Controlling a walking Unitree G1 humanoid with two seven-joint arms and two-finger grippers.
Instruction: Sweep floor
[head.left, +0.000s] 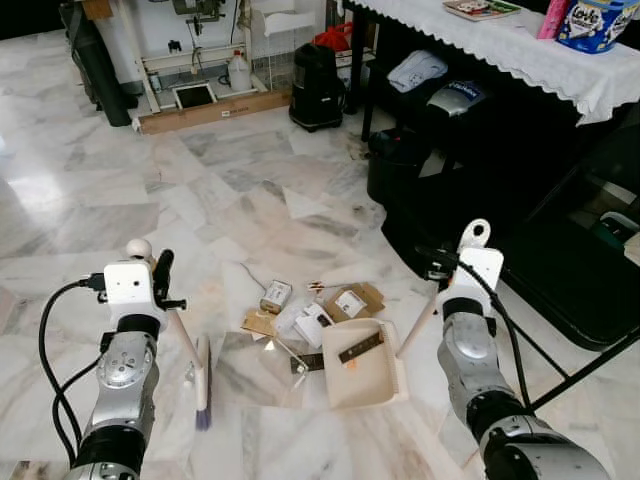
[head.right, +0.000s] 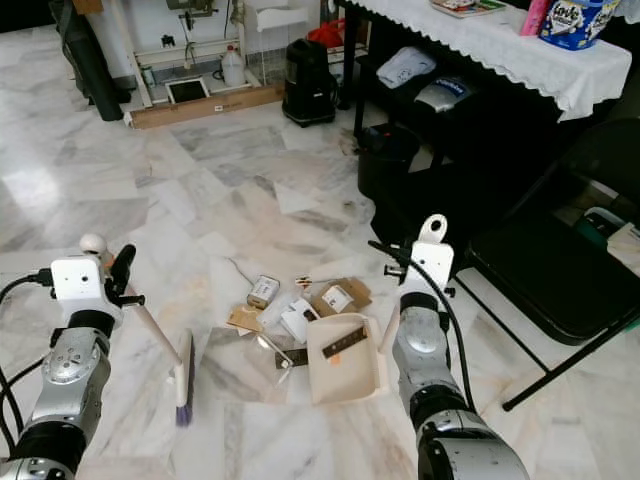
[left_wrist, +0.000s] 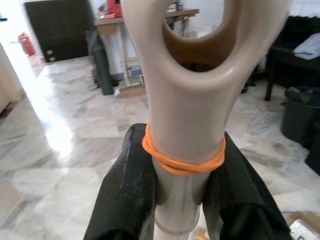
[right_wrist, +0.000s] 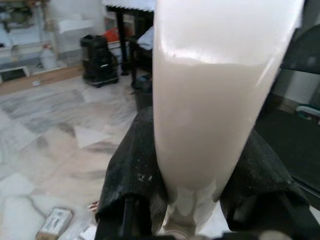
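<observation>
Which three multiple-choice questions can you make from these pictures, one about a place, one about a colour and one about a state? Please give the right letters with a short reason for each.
1. Where does the pile of litter lie?
A. on the white-clothed table
B. on the marble floor between the broom head and the dustpan
C. on the black folding chair

2. What colour is the rubber band around the handle that the left gripper holds?
A. orange
B. blue
C. green

3. What is the state of the dustpan?
A. turned upside down
B. lifted high above the floor
C. resting on the floor with a dark scrap already inside

Answers:
1 B: the boxes and scraps lie on the floor right of the broom and left of the dustpan.
2 A: the left wrist view shows an orange band above the black fingers.
3 C: its mouth faces the pile, and its handle sits in the right gripper.
</observation>
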